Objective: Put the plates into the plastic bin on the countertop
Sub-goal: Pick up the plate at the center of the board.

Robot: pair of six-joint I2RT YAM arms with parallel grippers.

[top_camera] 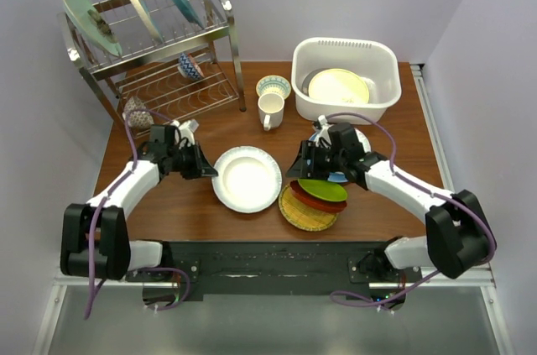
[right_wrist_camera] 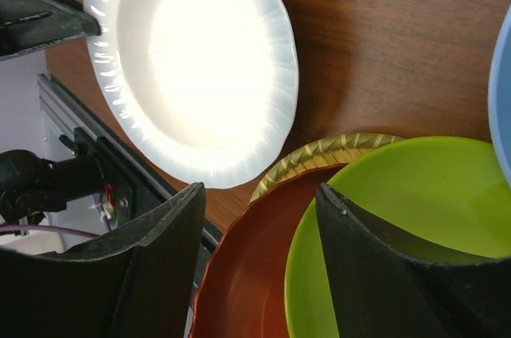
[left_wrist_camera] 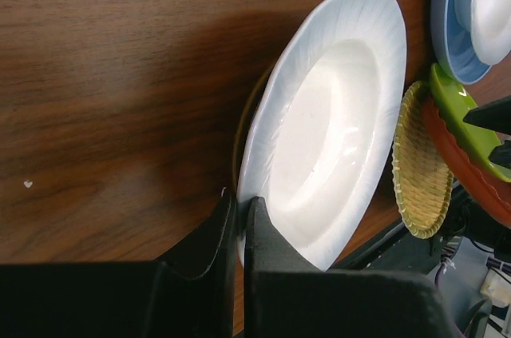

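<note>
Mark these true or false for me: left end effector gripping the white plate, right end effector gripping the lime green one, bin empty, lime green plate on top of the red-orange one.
1. The left end effector is shut on the rim of the white plate. True.
2. The right end effector is shut on the lime green plate. False: it is open over the stack.
3. The plastic bin is empty. False: a cream plate lies in it.
4. The lime green plate lies on top of the red-orange plate. True.

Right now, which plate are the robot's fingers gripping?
The white plate at mid-table: the left fingers pinch its rim. The coloured pile beside it is ungripped.
</note>
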